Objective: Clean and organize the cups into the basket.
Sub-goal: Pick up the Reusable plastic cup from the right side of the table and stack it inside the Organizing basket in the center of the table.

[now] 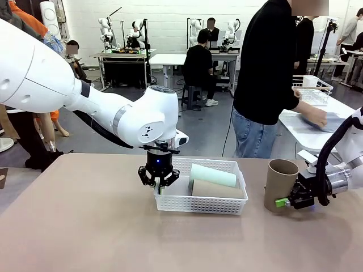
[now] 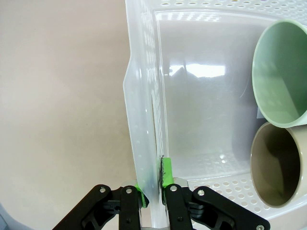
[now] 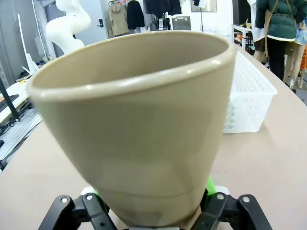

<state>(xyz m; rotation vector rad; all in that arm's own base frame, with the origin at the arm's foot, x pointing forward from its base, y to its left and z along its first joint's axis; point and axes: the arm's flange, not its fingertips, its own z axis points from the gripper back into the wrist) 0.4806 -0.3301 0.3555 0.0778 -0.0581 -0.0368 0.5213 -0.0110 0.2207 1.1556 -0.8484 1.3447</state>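
The white mesh-sided basket [image 1: 199, 205] sits mid-bench [image 1: 85, 226], holding a mint green cup [image 1: 212, 175] and a tan cup [image 1: 218, 189]. Both lie on their sides, touching, in its right part. A second tan cup [image 1: 280, 184] is mouth-up to the right, apart from the basket.

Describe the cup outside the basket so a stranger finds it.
Find the shallow white perforated plastic basket. Right of it is a tan-brown matte tumbler, mouth up. The other two cups lie inside it; this one is outside, in the fingers of the right gripper.
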